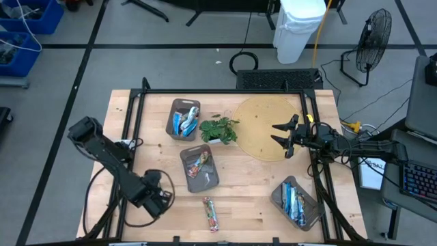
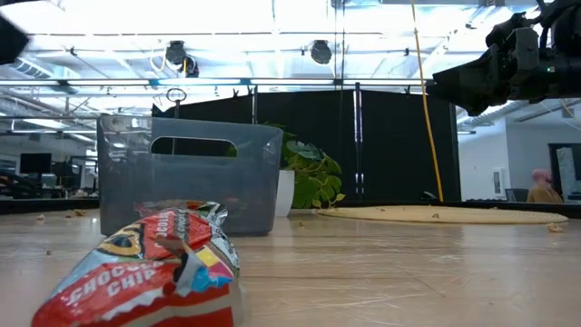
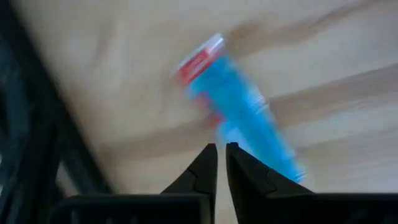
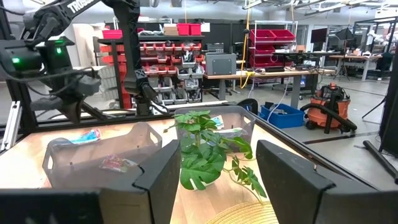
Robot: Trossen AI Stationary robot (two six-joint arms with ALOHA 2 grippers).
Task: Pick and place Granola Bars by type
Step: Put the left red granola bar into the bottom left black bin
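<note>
Blue bar (image 3: 239, 106) lies loose — left gripper (image 3: 222, 155) above.

Bar (image 1: 211, 213) before the middle tray (image 1: 200, 182)

In the left wrist view a blue bar (image 3: 239, 109) at centre frame is smeared by blur, so its print cannot be read. In the low view the red bar (image 2: 150, 272) at lower left is cut off by the bottom edge. In the high view, the wrappers inside the lower-right tray (image 1: 280, 198) are too small to tell apart.
</note>
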